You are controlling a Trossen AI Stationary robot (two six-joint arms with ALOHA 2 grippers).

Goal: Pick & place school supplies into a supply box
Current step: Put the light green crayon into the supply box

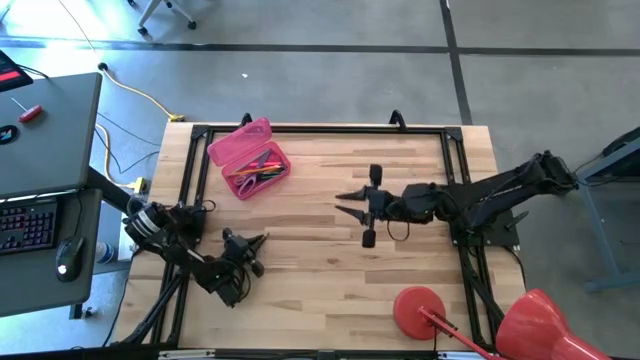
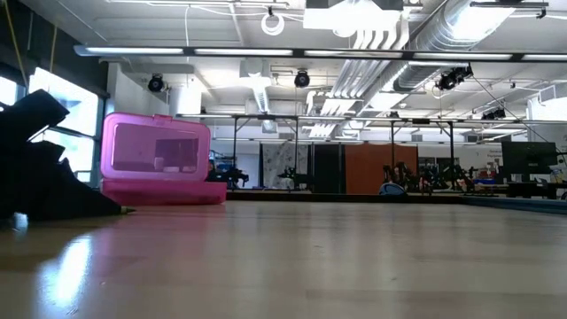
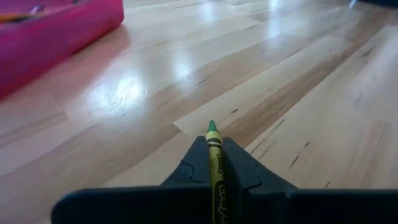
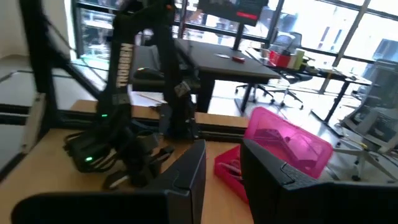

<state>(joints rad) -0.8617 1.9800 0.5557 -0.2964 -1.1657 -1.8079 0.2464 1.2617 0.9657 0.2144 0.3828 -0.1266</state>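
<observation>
Supplies already lie in the pink supply box (image 1: 250,160) at the far left of the wooden counter (image 1: 320,290), its lid standing open behind it; we see pencils and pens (image 1: 262,170) heaped inside. At the counter's near right corner sits a red round disc with a handle (image 1: 420,308), well apart from the box. A grey desk with a keyboard (image 1: 28,222) stands off the left edge, and a yellow cable (image 1: 140,97) trails across the floor beyond. Nothing lies on the bare wood between our two arms. Our left hand (image 1: 258,243), low at the near left, is clenched on a green crayon (image 3: 214,168) whose tip pokes out past the fingers toward the open middle of the counter. Our right hand (image 1: 348,202) hangs over mid-counter with its jaws parted, grasping nothing.
</observation>
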